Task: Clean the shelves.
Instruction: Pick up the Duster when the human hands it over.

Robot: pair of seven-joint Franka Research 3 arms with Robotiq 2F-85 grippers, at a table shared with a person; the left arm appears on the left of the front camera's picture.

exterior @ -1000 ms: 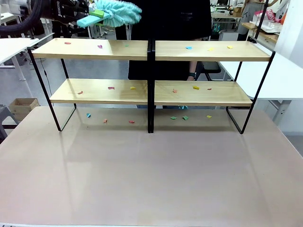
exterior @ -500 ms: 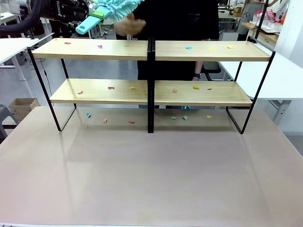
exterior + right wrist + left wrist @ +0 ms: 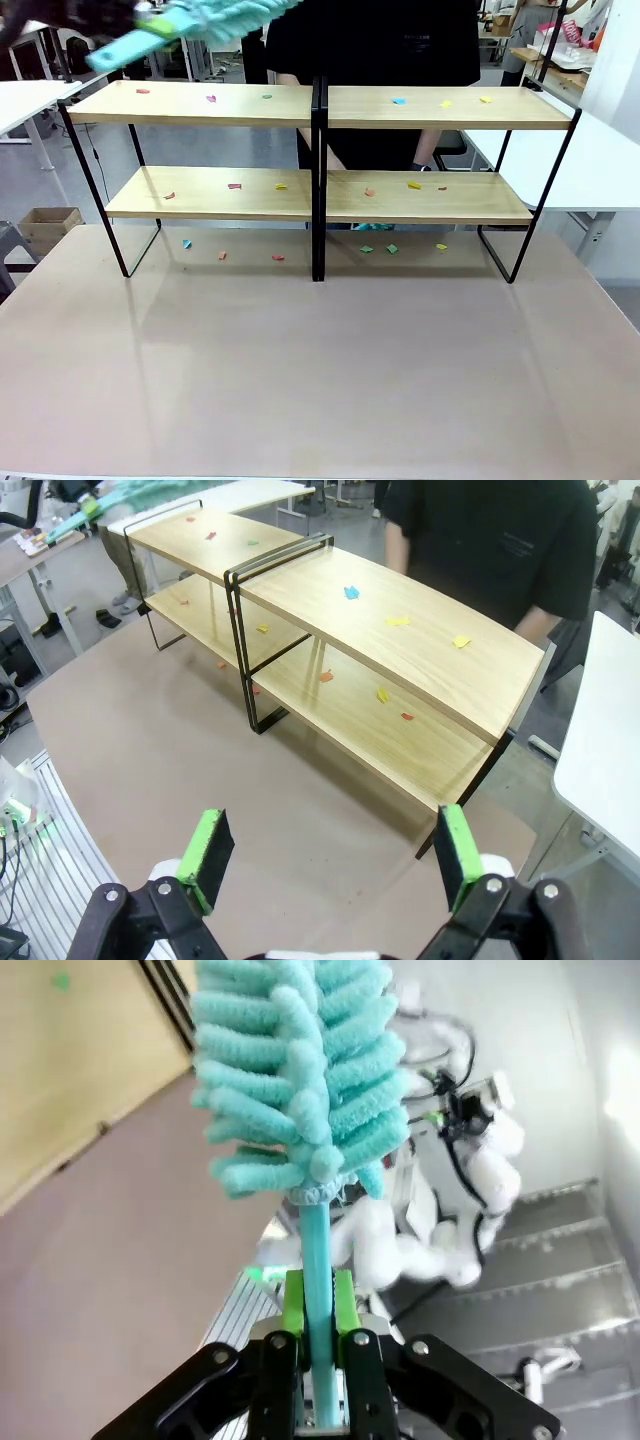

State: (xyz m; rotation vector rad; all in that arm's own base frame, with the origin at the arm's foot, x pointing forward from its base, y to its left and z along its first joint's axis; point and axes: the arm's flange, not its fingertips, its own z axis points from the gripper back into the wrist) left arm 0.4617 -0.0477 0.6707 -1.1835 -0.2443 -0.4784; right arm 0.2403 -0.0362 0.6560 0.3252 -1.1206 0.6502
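Duster (image 3: 300,1090) clamped in left gripper (image 3: 318,1298) high above shelves (image 3: 200,104); right gripper (image 3: 332,848) hovers splayed.

From the front camera I look across a wide work table (image 3: 320,380) with a matte pinkish-brown top. The light on it is even, with soft reflections and no hard shadows. At ten o'clock stands a white table (image 3: 30,100). Below it, at nine o'clock, a cardboard box (image 3: 50,222) sits on the grey floor (image 3: 200,150). At three o'clock a second white table (image 3: 600,165) stands near my table's far right corner. At one o'clock I see a black office chair (image 3: 447,143). Farther off, at two o'clock, there are cluttered desks (image 3: 555,55) beside a pale wall panel (image 3: 622,60).
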